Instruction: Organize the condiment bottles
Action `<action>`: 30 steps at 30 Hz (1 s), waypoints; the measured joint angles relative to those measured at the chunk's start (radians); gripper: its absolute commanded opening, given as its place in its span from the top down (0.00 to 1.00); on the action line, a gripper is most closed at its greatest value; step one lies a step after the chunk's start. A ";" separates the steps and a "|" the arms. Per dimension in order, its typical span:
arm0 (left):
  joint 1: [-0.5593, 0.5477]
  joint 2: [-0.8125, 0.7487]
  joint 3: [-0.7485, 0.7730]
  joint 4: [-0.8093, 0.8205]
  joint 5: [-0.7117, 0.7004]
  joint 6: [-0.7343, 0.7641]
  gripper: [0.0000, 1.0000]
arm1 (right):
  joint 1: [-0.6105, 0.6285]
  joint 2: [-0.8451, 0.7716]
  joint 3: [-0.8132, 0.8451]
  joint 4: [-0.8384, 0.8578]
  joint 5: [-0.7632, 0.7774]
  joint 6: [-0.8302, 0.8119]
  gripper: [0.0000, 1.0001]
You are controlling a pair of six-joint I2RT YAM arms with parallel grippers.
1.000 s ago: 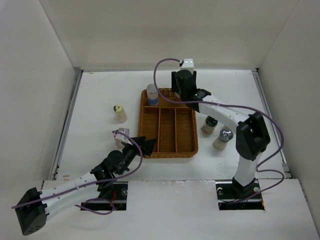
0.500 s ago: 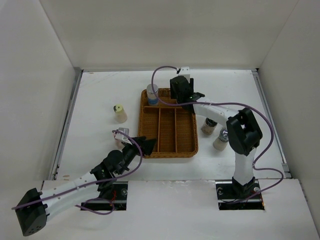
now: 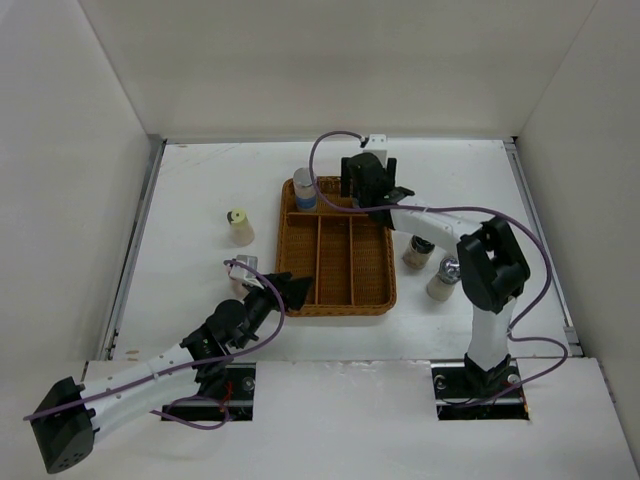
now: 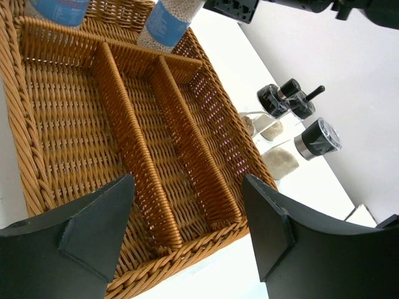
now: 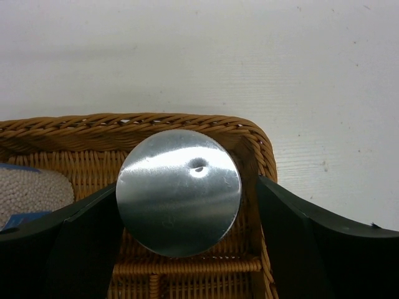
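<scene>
Overhead, the right claw (image 3: pixel 367 190) hangs over the far right corner of the wicker tray (image 3: pixel 385 300). Its fingers are hidden under the wrist, so its opening cannot be read from up here. The left claw (image 3: pixel 288 290) sits low at the tray's near left corner, just beside a pink-topped jar (image 3: pixel 243 268) on the counter (image 3: pixel 200 180). A blue-labelled jar (image 3: pixel 304 188) stands at the left end of the tray's far cross compartment. A cream shaker (image 3: pixel 238 228) stands on the counter left of the tray, and two dark-topped shakers (image 3: pixel 420 250) stand to its right. The right arm stretches forward and bends leftward above those two. The left arm lies low, angled toward the tray.

From the left wrist, the left claw's fingers (image 4: pixel 93 230) stand well apart with nothing between them, above the tray's near rim.

From the right wrist, the right claw straddles a silver-lidded jar (image 5: pixel 179 192) standing in that far right corner. Its fingers (image 5: pixel 293 243) are spread wider than the lid and are not clamped on it. Wicker shows between the lid and one finger. The other finger lies close to the lid's edge, and whether it touches cannot be told.
</scene>
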 measured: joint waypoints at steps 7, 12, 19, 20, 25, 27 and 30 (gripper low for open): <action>0.003 0.000 0.000 0.000 0.003 -0.001 0.31 | -0.004 -0.066 -0.024 0.000 -0.010 0.003 0.08; 0.004 0.000 0.000 0.000 0.004 -0.002 0.31 | -0.005 -0.124 -0.030 0.002 -0.015 0.001 0.06; 0.010 0.000 0.000 0.000 0.010 -0.004 0.31 | -0.002 -0.310 -0.154 0.005 -0.024 -0.018 0.13; 0.010 0.000 0.000 0.000 0.011 -0.006 0.31 | 0.000 -0.355 -0.187 0.006 -0.025 -0.019 0.20; 0.010 0.003 0.000 0.000 0.014 -0.010 0.31 | 0.009 -0.610 -0.375 0.016 -0.015 -0.022 0.54; 0.009 0.007 0.000 0.000 0.016 -0.014 0.31 | 0.009 -0.702 -0.454 0.008 0.003 -0.006 0.50; 0.008 0.008 0.000 -0.004 0.018 -0.023 0.32 | 0.004 -0.793 -0.558 -0.024 0.018 0.021 0.28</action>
